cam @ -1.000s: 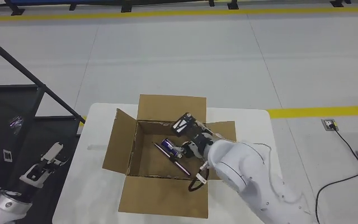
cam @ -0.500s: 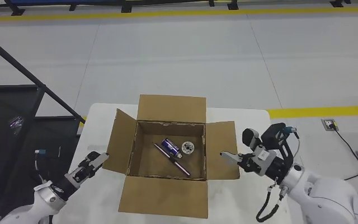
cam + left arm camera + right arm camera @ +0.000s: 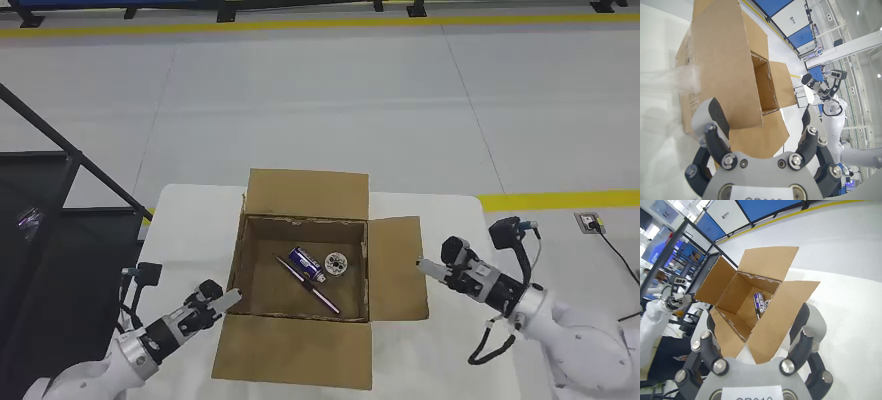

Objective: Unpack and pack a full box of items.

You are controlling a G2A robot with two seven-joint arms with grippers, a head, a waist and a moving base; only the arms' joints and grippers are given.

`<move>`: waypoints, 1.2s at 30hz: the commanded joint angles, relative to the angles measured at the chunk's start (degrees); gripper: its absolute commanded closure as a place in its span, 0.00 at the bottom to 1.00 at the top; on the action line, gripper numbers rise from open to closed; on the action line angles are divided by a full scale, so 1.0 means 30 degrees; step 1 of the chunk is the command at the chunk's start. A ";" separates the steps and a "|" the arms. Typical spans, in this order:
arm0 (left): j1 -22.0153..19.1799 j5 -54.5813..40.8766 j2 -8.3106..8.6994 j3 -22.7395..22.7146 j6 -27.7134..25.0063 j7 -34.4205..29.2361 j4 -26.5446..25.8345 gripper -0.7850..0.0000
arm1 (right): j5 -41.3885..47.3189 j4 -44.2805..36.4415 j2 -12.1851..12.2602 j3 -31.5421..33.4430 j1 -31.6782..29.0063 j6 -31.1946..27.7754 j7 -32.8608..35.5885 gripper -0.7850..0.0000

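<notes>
Box (image 3: pixel 305 228): open cardboard, at mid-tabletop (image 3: pixel 440 345).
- Back flap (image 3: pixel 307 190), right flap (image 3: pixel 397 268) and front flap (image 3: pixel 290 350) are folded outward. Left flap (image 3: pixel 236 262) stands close to upright.
- On the box floor, a blue can (image 3: pixel 305 262) lies on its side near the centre.
- A small round metal part (image 3: pixel 336 264) sits just beside the can at 3 o'clock.
- A thin rod (image 3: pixel 310 287) runs on a slant from 10 to 4 o'clock and passes against the can's near end.

Left end effector (image 3: pixel 222 296):
- Position is 8 o'clock from the box, just beside the front-left corner and outside the wall.
- Contact with the cardboard cannot be told.
- Its wrist view shows the end effector (image 3: pixel 761 104) with fingers (image 3: pixel 715 111) spread wide and nothing between them. The upright flap and the box opening lie ahead of it.

Right end effector (image 3: pixel 438 258):
- Position is 3 o'clock from the box, just past the outer edge of the right flap and above the tabletop. It is apart from the contents.
- Its wrist view shows the end effector (image 3: pixel 759 317) opened wide and empty, with the right flap's edge lying between the fingers (image 3: pixel 806 317).
- The can (image 3: pixel 759 299) is visible beyond, down in the box.
</notes>
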 commanded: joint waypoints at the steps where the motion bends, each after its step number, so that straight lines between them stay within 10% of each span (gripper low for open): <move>1: -0.0080 0.0260 0.0002 0.0406 0.0073 0.0079 -0.0056 0.00 | 0.2291 0.2289 0.0134 0.0449 0.0887 0.0053 0.1030 0.00; 18: -0.2053 0.0834 0.0019 0.2889 0.1319 0.0045 0.1781 0.00 | 1.0118 1.1850 0.0418 -0.3540 0.7675 -0.0937 0.9462 0.00; 26: -0.2851 0.0929 -0.0009 0.3671 0.1635 0.0540 0.2800 0.00 | 1.3890 0.9212 0.0725 -0.5735 0.7713 -0.0964 0.9438 0.00; 36: -0.3454 0.0872 -0.0039 0.4465 0.1938 0.0818 0.3523 0.00 | 1.0807 0.9846 0.0480 -0.9791 0.8855 -0.2961 0.6926 0.00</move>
